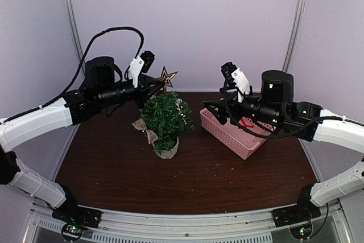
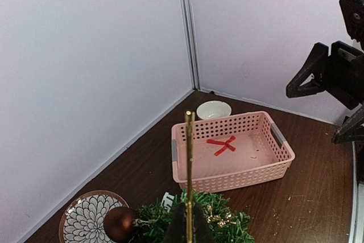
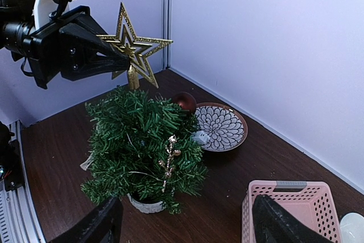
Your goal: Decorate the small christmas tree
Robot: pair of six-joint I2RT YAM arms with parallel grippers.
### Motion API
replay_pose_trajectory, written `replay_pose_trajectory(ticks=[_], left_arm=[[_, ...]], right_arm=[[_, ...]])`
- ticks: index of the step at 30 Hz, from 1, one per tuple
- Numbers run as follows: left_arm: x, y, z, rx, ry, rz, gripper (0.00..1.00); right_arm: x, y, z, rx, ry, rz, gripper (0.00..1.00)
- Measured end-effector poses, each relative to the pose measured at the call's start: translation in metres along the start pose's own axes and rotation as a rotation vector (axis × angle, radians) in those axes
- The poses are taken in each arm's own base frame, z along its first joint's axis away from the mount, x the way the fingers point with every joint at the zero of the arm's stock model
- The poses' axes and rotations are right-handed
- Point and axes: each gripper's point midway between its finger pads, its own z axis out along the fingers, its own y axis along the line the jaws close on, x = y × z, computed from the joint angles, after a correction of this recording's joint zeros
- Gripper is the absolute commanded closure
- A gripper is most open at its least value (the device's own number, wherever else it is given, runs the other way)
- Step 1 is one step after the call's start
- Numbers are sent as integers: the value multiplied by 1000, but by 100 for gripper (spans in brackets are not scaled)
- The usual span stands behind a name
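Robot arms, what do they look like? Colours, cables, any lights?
The left arm and right arm have white shells with black joints. The left gripper and right gripper are black and angular, each with a white camera housing behind it. A black cable loops over the left arm. Small green lights glow on the right arm.

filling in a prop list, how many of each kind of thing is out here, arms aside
tree: 1
star: 1
ball: 1
red bow: 1
tan bow: 1
gold sprig: 1
basket: 1
plate: 1
bowl: 1
total: 9, plus a white bit by the plate, too small to name
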Motion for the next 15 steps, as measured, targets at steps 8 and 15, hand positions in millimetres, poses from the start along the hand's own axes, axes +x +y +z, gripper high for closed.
replay_pose_trajectory(ticks=[8,15], left_arm=[[3,1,3,-2,8,14,100],[15,0,4,-5,26,11,100]], right_arm=[[0,0,0,0,0,2,18],[0,-2,0,4,0,4,18]])
